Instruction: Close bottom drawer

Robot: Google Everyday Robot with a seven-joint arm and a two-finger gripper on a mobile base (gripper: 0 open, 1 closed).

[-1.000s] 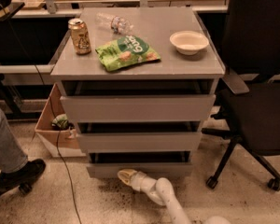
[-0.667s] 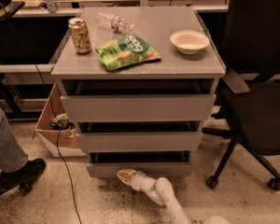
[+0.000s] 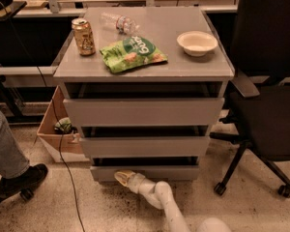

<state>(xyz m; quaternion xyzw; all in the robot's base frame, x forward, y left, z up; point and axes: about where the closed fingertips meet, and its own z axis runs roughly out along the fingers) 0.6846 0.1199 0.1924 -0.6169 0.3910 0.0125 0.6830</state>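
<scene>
The grey cabinet has three drawers, all pulled out a little. The bottom drawer (image 3: 150, 172) is the narrowest, with a plain grey front, just above the floor. Above it are the medium drawer (image 3: 144, 146) and the widest top drawer (image 3: 143, 111). My gripper (image 3: 122, 177), cream-coloured at the end of the white arm (image 3: 164, 202), rests against the lower left part of the bottom drawer's front.
On the cabinet top (image 3: 193, 66) lie a can (image 3: 83, 36), a green chip bag (image 3: 131, 53), a plastic bottle (image 3: 118, 21) and a white bowl (image 3: 196, 42). A black office chair (image 3: 266, 110) stands right. A cardboard box (image 3: 58, 129), a cable and a person's leg (image 3: 9, 158) are left.
</scene>
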